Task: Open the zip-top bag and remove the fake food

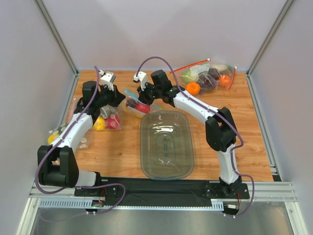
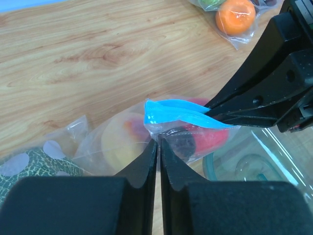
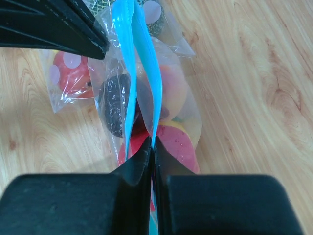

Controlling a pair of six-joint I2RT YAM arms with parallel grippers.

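The left gripper (image 2: 157, 148) is shut but empty, just beside the mouth of the zip-top bag (image 2: 122, 142); the right gripper (image 3: 151, 148) clamps the blue strip; the mouth is parted; fake food (image 3: 115, 103) inside; bag just behind the clear tray (image 1: 143, 147)

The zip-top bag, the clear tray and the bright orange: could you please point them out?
zip-top bag (image 2: 171, 113), left wrist view, on its blue zip strip.
clear tray (image 1: 166, 147), top external view, on its bare floor.
bright orange (image 2: 236, 15), left wrist view, on its front.
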